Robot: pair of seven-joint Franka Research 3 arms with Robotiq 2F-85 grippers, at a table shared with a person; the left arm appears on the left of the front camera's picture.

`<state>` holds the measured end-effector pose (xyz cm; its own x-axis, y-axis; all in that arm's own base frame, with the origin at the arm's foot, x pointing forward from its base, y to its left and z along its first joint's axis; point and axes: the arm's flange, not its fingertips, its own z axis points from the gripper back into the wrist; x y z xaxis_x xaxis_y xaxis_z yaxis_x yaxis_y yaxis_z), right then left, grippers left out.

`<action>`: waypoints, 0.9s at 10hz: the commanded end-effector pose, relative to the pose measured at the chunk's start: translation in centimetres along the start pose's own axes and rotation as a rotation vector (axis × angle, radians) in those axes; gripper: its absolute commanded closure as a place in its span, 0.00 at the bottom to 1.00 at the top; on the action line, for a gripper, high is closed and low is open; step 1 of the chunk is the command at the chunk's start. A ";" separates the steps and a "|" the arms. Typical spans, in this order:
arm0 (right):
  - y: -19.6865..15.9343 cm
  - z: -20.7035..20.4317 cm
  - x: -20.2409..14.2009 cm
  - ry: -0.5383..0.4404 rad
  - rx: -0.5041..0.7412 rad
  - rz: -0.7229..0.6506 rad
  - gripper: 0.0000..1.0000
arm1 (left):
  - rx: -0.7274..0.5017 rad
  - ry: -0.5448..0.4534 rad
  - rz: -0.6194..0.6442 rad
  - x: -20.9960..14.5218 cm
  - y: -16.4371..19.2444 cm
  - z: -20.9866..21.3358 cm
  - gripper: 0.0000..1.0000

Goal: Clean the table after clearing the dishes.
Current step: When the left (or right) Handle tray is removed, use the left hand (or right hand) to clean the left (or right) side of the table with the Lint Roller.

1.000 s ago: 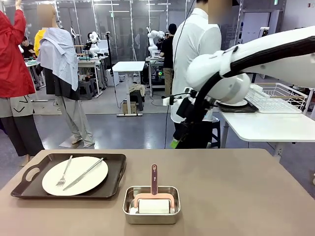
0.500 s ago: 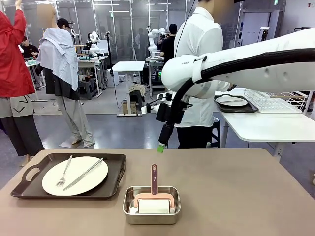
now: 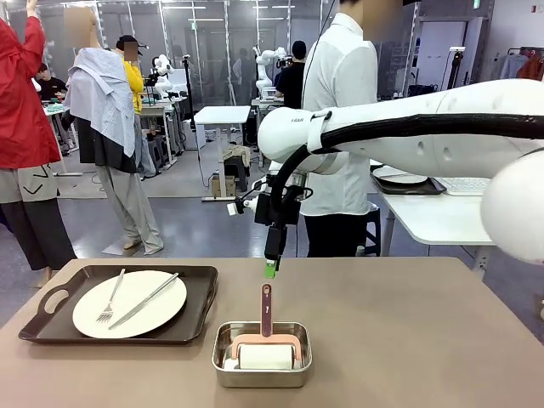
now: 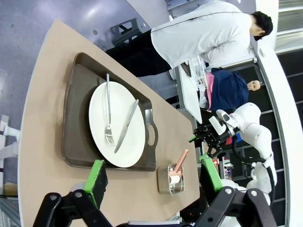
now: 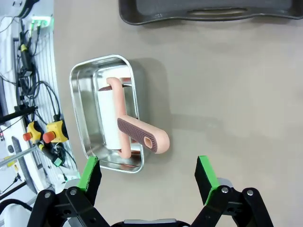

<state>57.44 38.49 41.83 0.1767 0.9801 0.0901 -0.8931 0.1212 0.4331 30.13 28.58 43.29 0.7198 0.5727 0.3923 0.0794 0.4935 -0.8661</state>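
Taupe table (image 3: 408, 340), tray (image 3: 202, 297) lengthwise left-right, fork (image 3: 112, 296) and knife (image 3: 144, 300) diagonal on plate (image 3: 157, 316), left fingers (image 4: 96, 177) and right fingers (image 5: 90, 172) wide apart.

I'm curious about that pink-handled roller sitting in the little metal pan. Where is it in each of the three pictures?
Front view: the pink-handled roller is low in the centre, in the steel pan.
Left wrist view: the roller is small, at the lower right of centre.
Right wrist view: the roller is large, left of centre, seen from above.
Shared landmark: the dark brown tray next to the pan.
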 end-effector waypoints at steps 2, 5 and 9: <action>-0.9 -1.1 1.5 0.048 0.080 0.002 0.00 | -0.012 0.005 -0.012 -0.2 -0.1 0.5 0.00; -1.1 -2.7 1.9 0.050 0.117 0.026 0.00 | -0.012 0.005 -0.012 -0.2 -0.1 0.5 0.00; -1.3 -4.4 2.5 0.079 0.210 0.062 0.00 | -0.012 0.005 -0.012 -0.2 -0.1 0.5 0.00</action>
<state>56.30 40.54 36.93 0.1141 0.9920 0.0548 -0.8087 0.0607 0.5850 30.13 28.58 43.29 0.7198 0.5728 0.3923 0.0794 0.4934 -0.8662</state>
